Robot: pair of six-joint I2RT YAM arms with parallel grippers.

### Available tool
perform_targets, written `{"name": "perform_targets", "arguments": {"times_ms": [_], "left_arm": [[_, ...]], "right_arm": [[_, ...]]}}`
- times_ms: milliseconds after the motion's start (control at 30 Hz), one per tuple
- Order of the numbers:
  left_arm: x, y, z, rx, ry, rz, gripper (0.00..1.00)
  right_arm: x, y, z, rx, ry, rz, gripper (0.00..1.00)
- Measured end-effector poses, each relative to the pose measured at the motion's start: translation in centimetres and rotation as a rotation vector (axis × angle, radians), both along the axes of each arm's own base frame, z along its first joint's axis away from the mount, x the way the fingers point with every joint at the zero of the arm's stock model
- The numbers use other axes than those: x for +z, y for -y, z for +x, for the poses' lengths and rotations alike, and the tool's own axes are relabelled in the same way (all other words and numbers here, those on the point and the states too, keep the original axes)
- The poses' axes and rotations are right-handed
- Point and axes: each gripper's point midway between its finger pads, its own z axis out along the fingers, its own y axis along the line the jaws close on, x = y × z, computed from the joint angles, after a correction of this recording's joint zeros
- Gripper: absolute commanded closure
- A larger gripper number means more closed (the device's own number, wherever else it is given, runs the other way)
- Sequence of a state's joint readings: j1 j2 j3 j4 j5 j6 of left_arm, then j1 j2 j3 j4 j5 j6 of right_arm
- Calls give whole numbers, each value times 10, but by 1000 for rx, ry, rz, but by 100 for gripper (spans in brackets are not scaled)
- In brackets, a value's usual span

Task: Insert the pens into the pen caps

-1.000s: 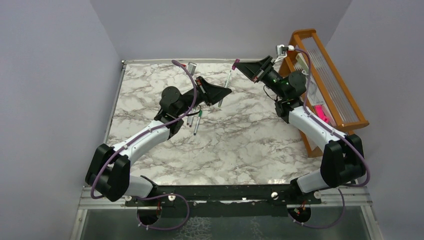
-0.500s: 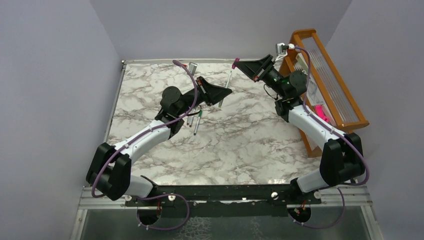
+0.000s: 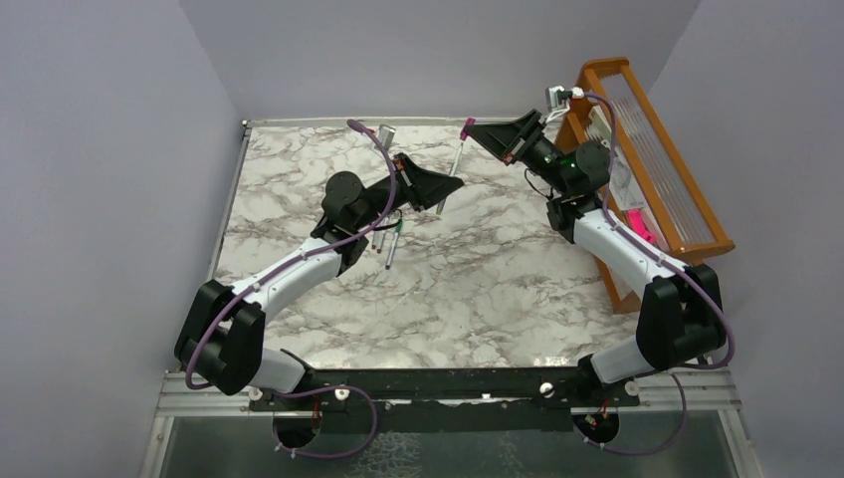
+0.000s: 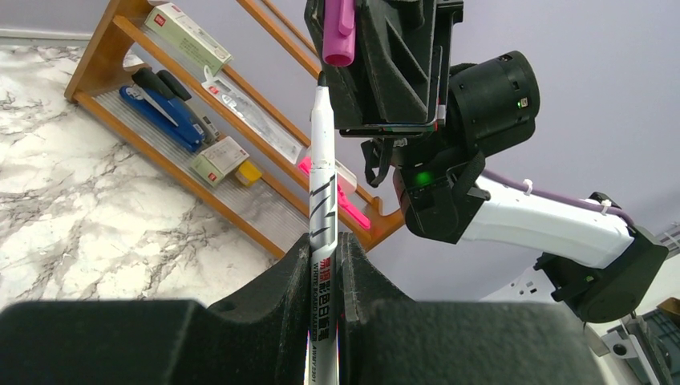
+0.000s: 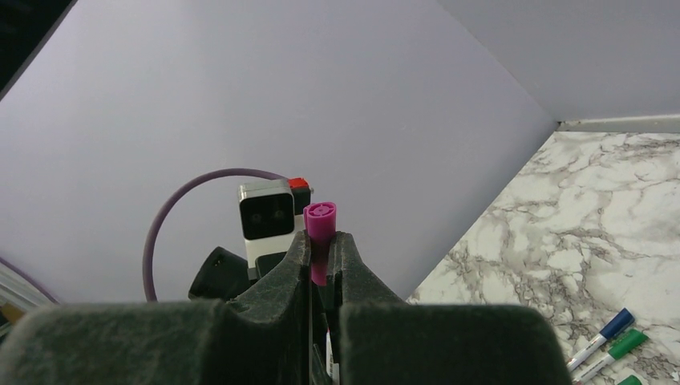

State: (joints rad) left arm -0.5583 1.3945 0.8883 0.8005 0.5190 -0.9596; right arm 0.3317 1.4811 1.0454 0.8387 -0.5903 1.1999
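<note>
Capping step is in hand: a silver marker pen [image 4: 323,160] is clamped upright in the left gripper [image 4: 325,245], dark tip just under the magenta cap [image 4: 339,32], which is pinched in the right gripper [image 5: 321,243]. The tip probably needs lining up a touch, then pushing in. Counted: one cap, one held pen, at least three more pens [image 3: 392,247] lying well apart from that cap.

The left gripper's [image 4: 325,245] pen [image 4: 322,176] stands just below the pen cap [image 4: 338,32] in the right gripper [image 5: 320,241]. Loose pens [image 3: 390,245] lie on the table [image 3: 478,289] under the left arm, with a shelf [image 3: 601,67] at the right.
</note>
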Motion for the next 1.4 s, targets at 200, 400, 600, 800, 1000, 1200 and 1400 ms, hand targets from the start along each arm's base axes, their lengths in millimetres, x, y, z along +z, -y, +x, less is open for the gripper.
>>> {"name": "perform_targets", "arguments": {"times_ms": [200,400,600,800,1000,1200,1400], "left_arm": [[1,0,-1,-5,4,-1,100],[2,0,-1,-4,9,-4,100],[4,0,-1,-4,17,-9,100],[5,0,-1,-4,20,-12,100],[6,1,0,-9,19,-26,100],[5,2,1,-11,12,-32,100],[7,2,0,-13,16,-42,100]], "right_arm": [[-1,0,0,0,-2,-1,99],[-4,1,3,-4,-10,-5,99],[-7,1,5,-3,-19,-9,99],[-8,0,3,7,-18,-13,99],[-9,-1,1,20,-16,-18,99],[-19,-1,1,21,-39,-23,99],[-17,2,3,14,-38,-18,99]]}}
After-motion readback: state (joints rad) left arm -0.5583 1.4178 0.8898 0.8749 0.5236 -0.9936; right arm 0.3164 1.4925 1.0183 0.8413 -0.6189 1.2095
